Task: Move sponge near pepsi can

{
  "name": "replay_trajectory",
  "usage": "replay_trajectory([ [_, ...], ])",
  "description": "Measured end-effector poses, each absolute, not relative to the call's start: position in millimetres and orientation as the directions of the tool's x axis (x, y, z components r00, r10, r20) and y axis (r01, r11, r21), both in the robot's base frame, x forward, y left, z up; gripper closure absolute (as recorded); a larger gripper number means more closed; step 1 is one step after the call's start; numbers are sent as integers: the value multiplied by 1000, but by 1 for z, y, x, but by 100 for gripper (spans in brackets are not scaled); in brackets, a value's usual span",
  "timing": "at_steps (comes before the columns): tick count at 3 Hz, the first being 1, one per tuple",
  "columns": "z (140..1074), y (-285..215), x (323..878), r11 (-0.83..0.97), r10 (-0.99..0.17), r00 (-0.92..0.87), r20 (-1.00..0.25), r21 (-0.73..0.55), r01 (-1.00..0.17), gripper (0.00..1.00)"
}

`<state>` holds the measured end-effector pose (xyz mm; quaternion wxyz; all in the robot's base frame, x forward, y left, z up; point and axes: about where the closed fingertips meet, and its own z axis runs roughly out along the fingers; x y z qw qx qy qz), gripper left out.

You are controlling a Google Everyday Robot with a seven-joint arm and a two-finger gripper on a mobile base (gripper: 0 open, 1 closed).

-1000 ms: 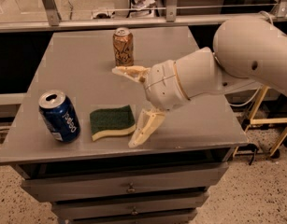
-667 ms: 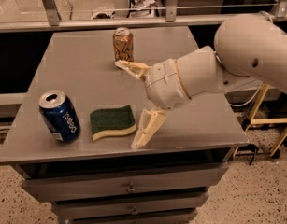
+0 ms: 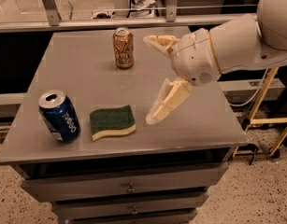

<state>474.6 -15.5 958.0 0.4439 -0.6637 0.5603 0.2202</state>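
The sponge, dark green on top with pale yellow foam below, lies flat near the front of the grey table. The dark blue pepsi can stands just to its left, a small gap between them. My gripper hangs open and empty to the right of the sponge, clear of it. One cream finger points down toward the table, the other reaches out higher up.
A gold-brown can stands at the back middle of the table. The table is a drawer cabinet with handles on its front. A yellow frame stands on the floor at the right.
My gripper has pulled away from the sponge, moving right and up. The sponge stays where it lay beside the pepsi can.
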Motion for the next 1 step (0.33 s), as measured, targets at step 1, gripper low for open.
replay_trajectory([
  [1, 958, -15, 475, 22, -548, 275, -790, -343, -939, 0],
])
